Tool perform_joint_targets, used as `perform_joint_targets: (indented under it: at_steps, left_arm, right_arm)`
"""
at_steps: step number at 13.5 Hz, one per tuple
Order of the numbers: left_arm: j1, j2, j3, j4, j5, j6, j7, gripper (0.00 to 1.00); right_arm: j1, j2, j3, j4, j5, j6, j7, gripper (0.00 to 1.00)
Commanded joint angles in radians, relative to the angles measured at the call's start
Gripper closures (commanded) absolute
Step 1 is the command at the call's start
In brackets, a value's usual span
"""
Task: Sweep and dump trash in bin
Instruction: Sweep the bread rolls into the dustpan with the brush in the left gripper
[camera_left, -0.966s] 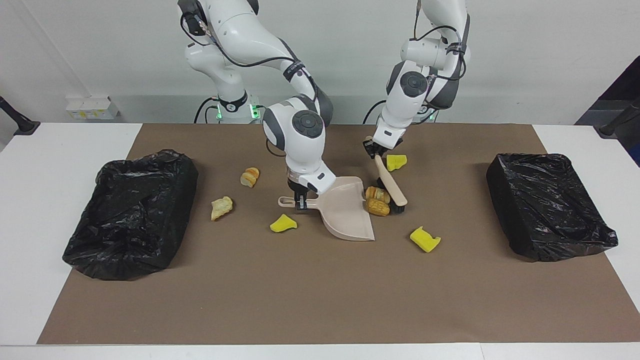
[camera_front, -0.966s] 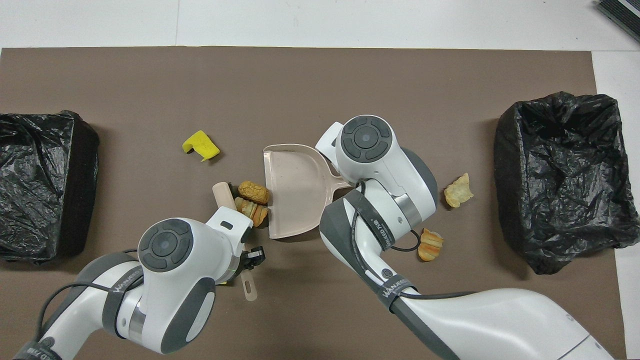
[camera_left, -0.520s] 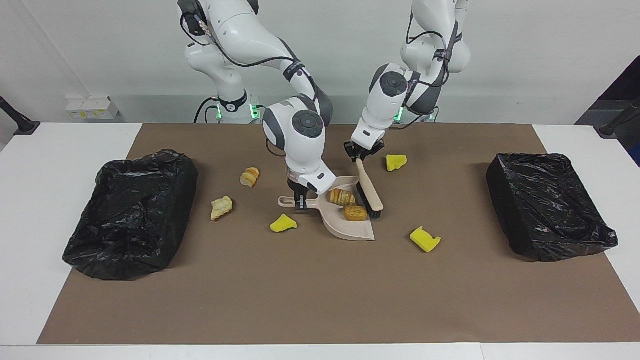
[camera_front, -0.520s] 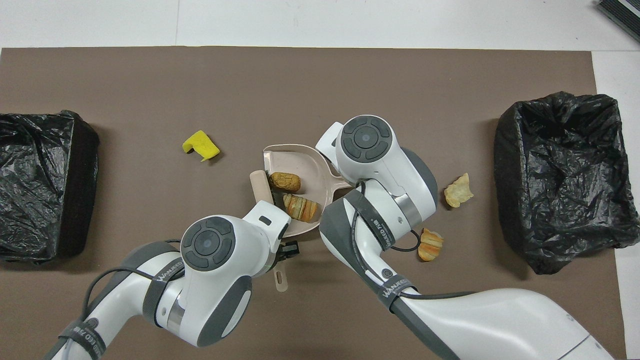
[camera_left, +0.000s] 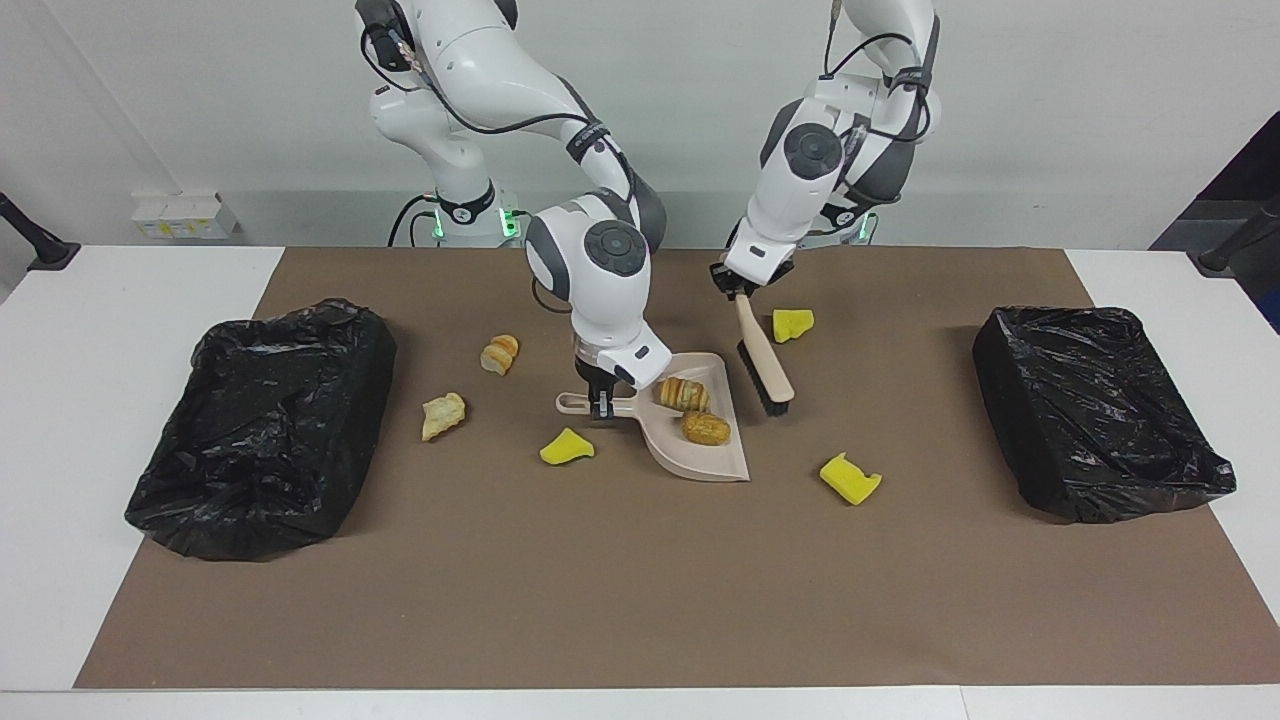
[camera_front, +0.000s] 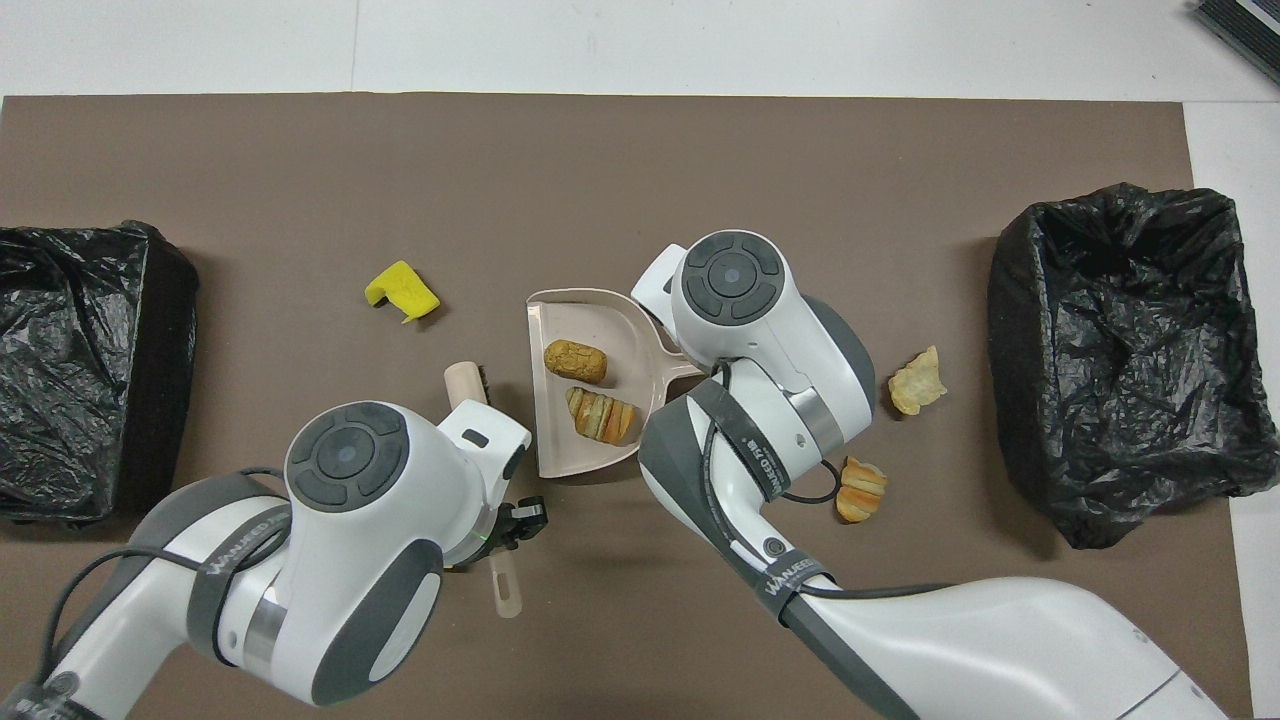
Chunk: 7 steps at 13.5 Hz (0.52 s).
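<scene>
Currently, two tan-brown bread-like bits (camera_left: 694, 410) are seen lying inside the beige dustpan (camera_left: 700, 455), which rests flat on the brown mat (camera_left: 640, 580) near the middle of the table. The dustpan's handle is clamped by the right gripper (camera_left: 600, 403), whose fingers are closed on it from above. The beige brush (camera_left: 764, 362) is held by the top of its handle in the left gripper (camera_left: 735, 288), whose fingers are closed tight on it; the brush is tilted, with its dark bristles lowest, beside the dustpan's open mouth and apart from it, toward the left arm's end of the table. Five pieces of trash are left on the mat. A yellow sponge chunk (camera_left: 792, 324) is found just beside the brush handle, nearer to the robots than the dustpan. Another yellow chunk (camera_left: 850, 478) is placed farther from the robots, toward the left arm's end. A third yellow chunk (camera_left: 566, 447) lies close to the dustpan handle, slightly farther from the robots than it. Two bread-like bits (camera_left: 499, 354) (camera_left: 443, 415) are scattered toward the right arm's end. A bin lined with a black bag (camera_left: 265, 425) is set at the right arm's end of the table, and a second lined bin (camera_left: 1095, 410) at the left arm's end.
</scene>
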<state>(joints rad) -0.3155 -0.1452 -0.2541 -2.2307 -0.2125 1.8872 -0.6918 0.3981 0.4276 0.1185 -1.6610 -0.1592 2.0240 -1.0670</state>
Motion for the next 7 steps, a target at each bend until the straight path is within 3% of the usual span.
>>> perform_joint_targets:
  at_steps: [1, 7]
  left_arm:
    - [0.010, -0.063, -0.004, -0.044, 0.054, -0.089, -0.130, 1.00]
    - [-0.001, -0.221, -0.011, -0.228, 0.055, -0.177, -0.323, 1.00]
  right_arm:
    - [-0.005, -0.023, 0.010, -0.025, -0.023, -0.018, 0.016, 1.00]
    - [-0.005, -0.023, 0.010, -0.023, -0.023, -0.018, 0.016, 1.00]
